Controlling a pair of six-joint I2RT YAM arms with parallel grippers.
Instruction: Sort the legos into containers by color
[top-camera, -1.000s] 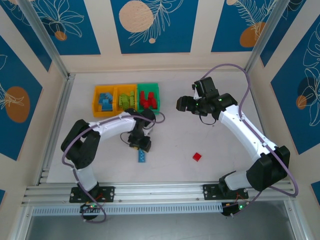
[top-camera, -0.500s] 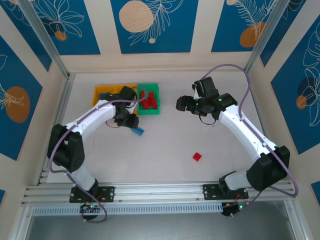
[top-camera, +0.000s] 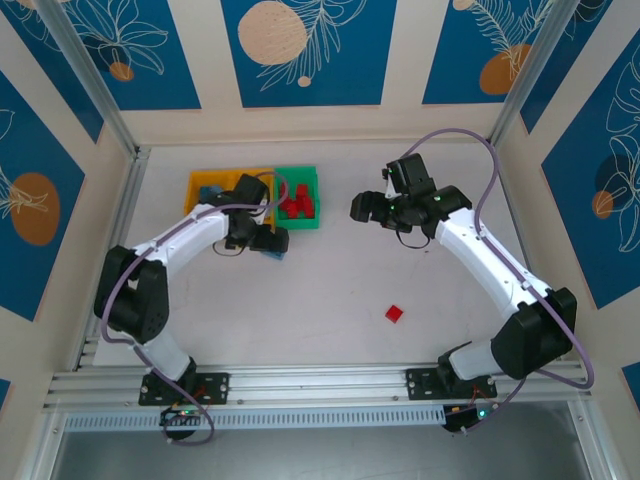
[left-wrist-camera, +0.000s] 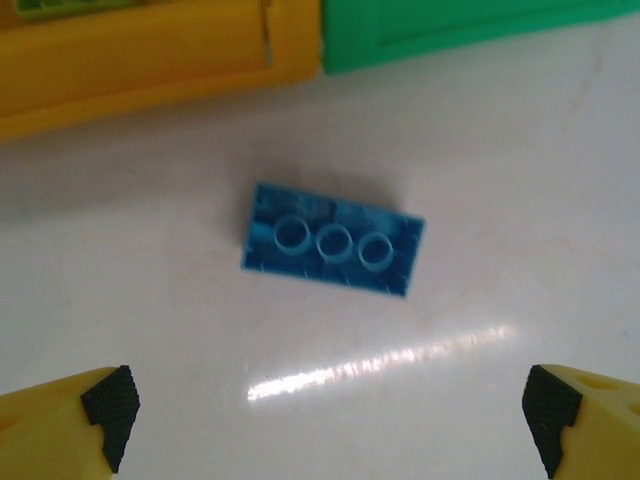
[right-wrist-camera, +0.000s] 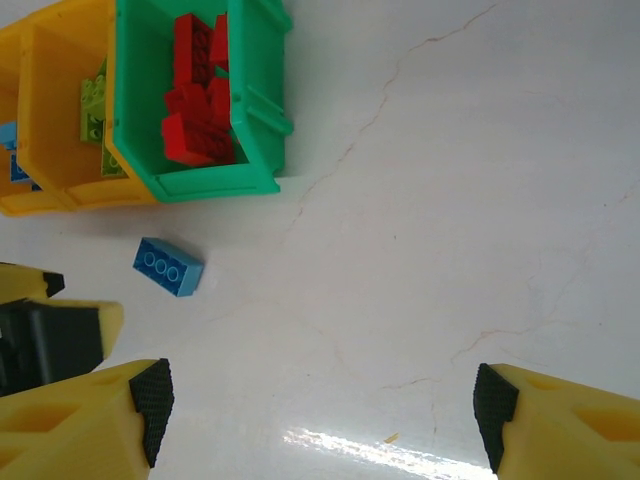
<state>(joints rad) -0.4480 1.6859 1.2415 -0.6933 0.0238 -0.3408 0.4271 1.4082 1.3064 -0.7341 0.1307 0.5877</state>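
Blue brick (left-wrist-camera: 332, 240) is lying on the table (left-wrist-camera: 520, 180) just near the bins (left-wrist-camera: 130, 70); left gripper (left-wrist-camera: 332, 405) is hovering above, jaws wide apart; right gripper (right-wrist-camera: 320, 400) is idling, jaws apart, empty; grasping so close risks shoving the bins.

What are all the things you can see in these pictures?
yellow bins: two, orange-yellow, side by side at the table's back left
green bin: one, green, right beside the yellow ones
red legos: several, red, inside the green bin
lime legos: a few, lime green, in the yellow bin next to the green one
blue lego: one, blue, underside up on the table in front of the bins
loose red lego: one, red, alone on the table nearer the front
table: one, white, under everything
left gripper: one, yellow with black pads, open above the blue lego
right gripper: one, yellow with black pads, open over bare table
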